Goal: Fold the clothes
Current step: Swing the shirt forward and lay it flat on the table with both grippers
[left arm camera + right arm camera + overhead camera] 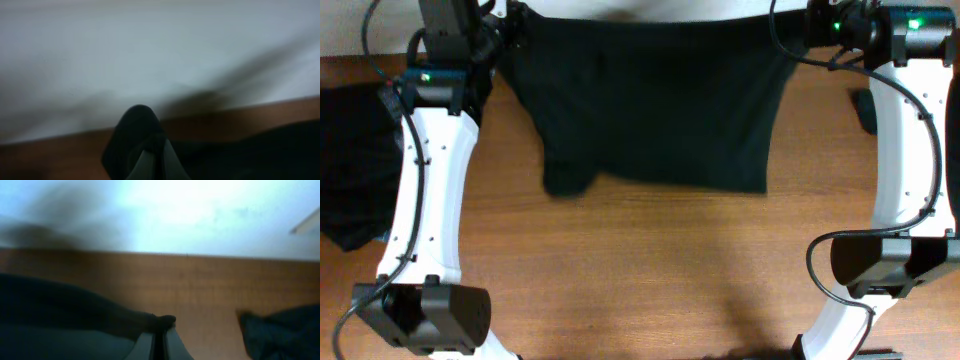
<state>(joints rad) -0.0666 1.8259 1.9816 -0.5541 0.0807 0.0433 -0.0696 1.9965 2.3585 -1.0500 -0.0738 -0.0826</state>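
Black, soft and likely light, the garment (650,110) hangs spread above the table (650,280), its far corners pinched by the left gripper (156,150) and right gripper (160,332), a sound hold for limp cloth.

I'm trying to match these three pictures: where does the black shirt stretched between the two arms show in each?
Overhead: black shirt spread across top centre.
Left wrist: bunched bottom centre, pinched in the left tool.
Right wrist: lower left, running into the right tool.
Shared landmark: the wooden table.
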